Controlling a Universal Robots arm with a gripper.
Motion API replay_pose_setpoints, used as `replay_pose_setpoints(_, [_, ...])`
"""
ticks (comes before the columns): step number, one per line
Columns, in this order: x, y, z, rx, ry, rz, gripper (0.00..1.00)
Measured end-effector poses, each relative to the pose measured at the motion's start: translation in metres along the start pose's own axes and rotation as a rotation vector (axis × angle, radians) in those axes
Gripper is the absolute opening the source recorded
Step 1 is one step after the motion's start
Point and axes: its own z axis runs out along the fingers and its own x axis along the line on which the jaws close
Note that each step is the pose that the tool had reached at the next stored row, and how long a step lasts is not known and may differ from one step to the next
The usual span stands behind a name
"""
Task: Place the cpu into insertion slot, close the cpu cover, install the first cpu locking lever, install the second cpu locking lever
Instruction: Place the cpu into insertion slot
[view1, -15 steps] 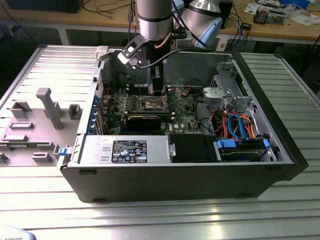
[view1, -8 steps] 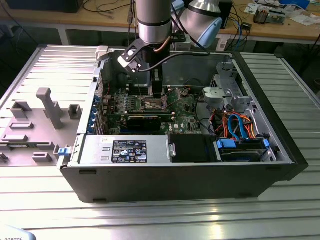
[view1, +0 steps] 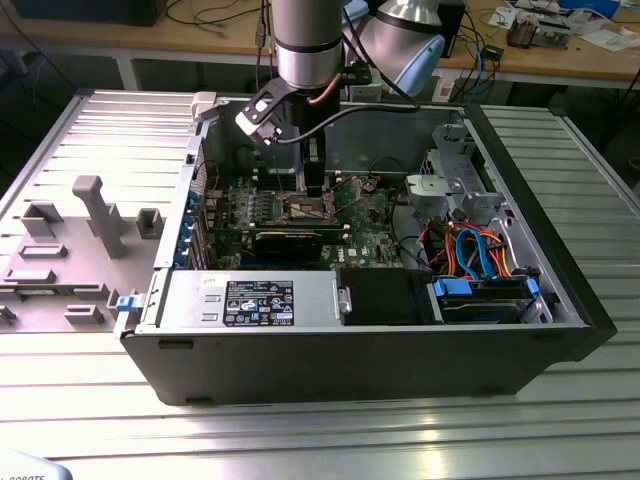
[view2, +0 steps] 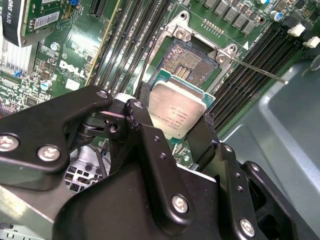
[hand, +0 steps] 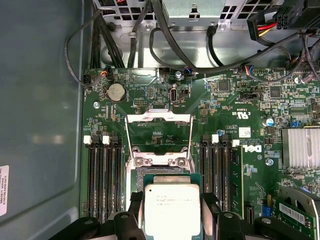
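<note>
Jaws pinch cpu (view2: 177, 107), partly hiding insertion slot (view2: 187, 60).

Green motherboard (hand: 150, 95), coin battery (hand: 116, 92), finned heatsink (hand: 300, 147), black memory slots (hand: 105, 175), black computer case (view1: 350, 365)

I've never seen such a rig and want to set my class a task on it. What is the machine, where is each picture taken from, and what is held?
The machine is one robot arm with a gripper at its end. The exterior view, taken off the arm, shows it reaching into an open computer case on a ribbed metal table. Both wrist views come from cameras riding on the arm, looking past its black fingers at the green board. The fingers grip the cpu, a small square silver-topped chip, by its edges, over the open insertion slot, not yet seated. The cpu cover is swung open.
</note>
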Motion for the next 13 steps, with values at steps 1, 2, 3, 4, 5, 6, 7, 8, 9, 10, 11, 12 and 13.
replay_pose_setpoints(1, [0.0000, 0.0000, 0.0000, 0.0000, 0.0001, 0.000, 0.55])
replay_pose_setpoints(2, [0.0000, 0.0000, 0.0003, -0.0002, 0.0002, 0.000, 0.55])
replay_pose_setpoints(3, [0.0001, 0.0000, 0.0008, -0.0002, 0.0004, 0.000, 0.55])
replay_pose_setpoints(4, [0.0001, -0.0001, 0.0015, -0.0002, 0.0003, 0.000, 0.55])
replay_pose_setpoints(5, [0.0000, -0.0002, 0.0026, 0.0000, 0.0001, 0.000, 0.55])
replay_pose_setpoints(6, [0.0000, -0.0004, 0.0045, -0.0001, 0.0001, 0.000, 0.55])
replay_pose_setpoints(7, [0.0000, -0.0006, 0.0059, -0.0001, 0.0001, 0.000, 0.55])
replay_pose_setpoints(8, [-0.0001, -0.0008, 0.0079, -0.0002, 0.0000, 0.000, 0.55])
replay_pose_setpoints(9, [-0.0001, -0.0012, 0.0094, -0.0003, 0.0000, 0.000, 0.55])
replay_pose_setpoints(10, [-0.0001, -0.0013, 0.0108, -0.0004, 0.0000, 0.000, 0.55])
replay_pose_setpoints(11, [0.0000, -0.0014, 0.0124, -0.0004, 0.0001, 0.000, 0.55])
replay_pose_setpoints(12, [0.0000, -0.0016, 0.0144, -0.0004, 0.0001, 0.000, 0.55])
replay_pose_setpoints(13, [0.0002, -0.0018, 0.0162, -0.0004, 0.0001, 0.000, 0.55])
